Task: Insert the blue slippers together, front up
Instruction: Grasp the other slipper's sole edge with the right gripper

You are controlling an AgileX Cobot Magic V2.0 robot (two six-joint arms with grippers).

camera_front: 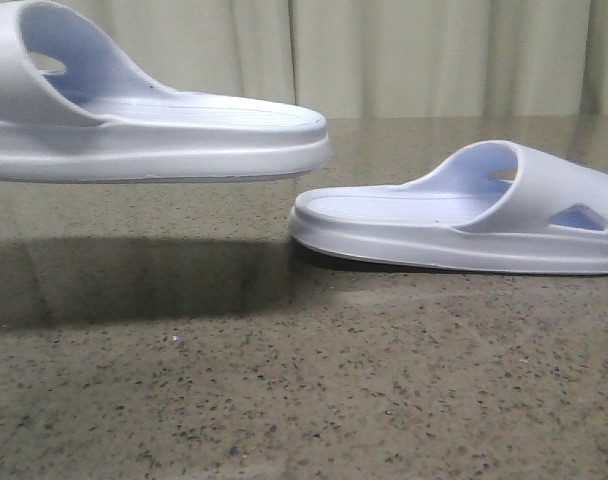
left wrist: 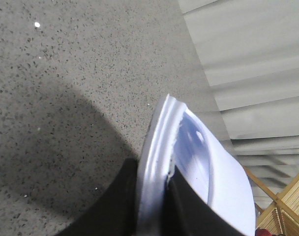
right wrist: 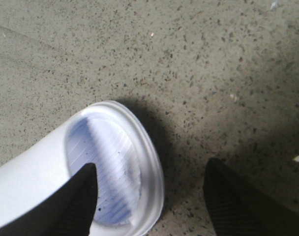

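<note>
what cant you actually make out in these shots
- Raised slipper, front view: its strap end runs off the left edge, so the grip on it is out of frame.
- Left gripper, left wrist view: fingers clamp the slipper's sole edge; its far end is cut off by the lower edge.
- Right gripper, right wrist view: fingers spread around the resting slipper; contact is unclear.
- Neither arm shows in the front view.

Both pale lavender-blue moulded foam slippers [camera_front: 454,215] look smooth and matt, footbeds finely ribbed. The speckled grey-brown stone-like tabletop [camera_front: 304,390] has a faint sheen. Black fingers [right wrist: 238,206] look matt, finely textured.
</note>
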